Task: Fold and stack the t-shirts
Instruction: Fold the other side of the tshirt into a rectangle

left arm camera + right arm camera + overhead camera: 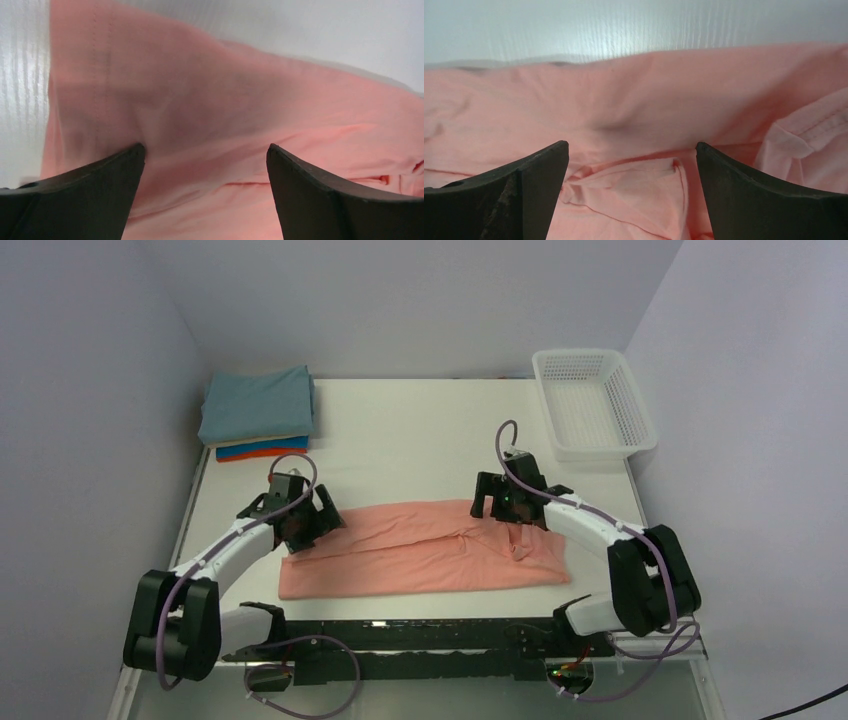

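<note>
A salmon-pink t-shirt (420,552) lies flat across the near middle of the table, partly folded lengthwise. My left gripper (318,530) hangs over its left end, jaws wide open with only cloth (210,125) below them. My right gripper (497,508) hangs over the shirt's far right edge, jaws wide open over a small folded flap of cloth (634,180). Neither grips anything. A stack of folded t-shirts (258,412) sits at the far left corner, teal on top, with cream, blue and orange-red edges under it.
A white plastic mesh basket (592,402) stands at the far right corner. The white table (420,440) stretches bare between the stack and the basket. Walls close in on the left, back and right.
</note>
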`<control>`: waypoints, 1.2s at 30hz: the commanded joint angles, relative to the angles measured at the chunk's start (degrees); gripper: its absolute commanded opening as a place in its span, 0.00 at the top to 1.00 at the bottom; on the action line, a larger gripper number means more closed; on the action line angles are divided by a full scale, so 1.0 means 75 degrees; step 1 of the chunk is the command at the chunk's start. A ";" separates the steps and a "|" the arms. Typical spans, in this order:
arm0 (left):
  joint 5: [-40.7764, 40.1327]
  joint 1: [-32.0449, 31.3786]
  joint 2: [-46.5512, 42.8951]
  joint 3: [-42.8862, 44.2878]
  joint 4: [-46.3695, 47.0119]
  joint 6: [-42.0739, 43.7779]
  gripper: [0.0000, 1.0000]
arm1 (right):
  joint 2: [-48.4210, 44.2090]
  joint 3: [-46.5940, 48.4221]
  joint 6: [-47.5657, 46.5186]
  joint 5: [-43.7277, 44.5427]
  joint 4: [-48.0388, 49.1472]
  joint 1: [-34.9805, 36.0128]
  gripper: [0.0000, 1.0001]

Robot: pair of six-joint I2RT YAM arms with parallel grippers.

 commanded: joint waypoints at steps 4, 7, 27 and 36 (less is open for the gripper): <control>0.0065 0.0202 0.0384 -0.0310 0.0443 0.0136 0.01 | 0.0119 -0.0145 -0.0537 -0.1152 -0.0079 0.0086 0.00; -0.0099 0.0264 0.0397 -0.0270 0.0379 0.0122 0.01 | -0.0102 -0.0307 -0.0709 -0.1964 -0.0421 0.0263 0.00; -0.0803 0.0401 -0.0431 0.0088 -0.0354 0.0343 0.01 | -0.2297 -0.0187 0.0657 -0.0240 -0.1758 0.1935 0.00; -0.0939 0.0412 -0.0191 -0.0070 -0.0313 0.0291 0.01 | -0.0765 -0.0070 0.0780 0.1068 -0.1127 0.1062 0.00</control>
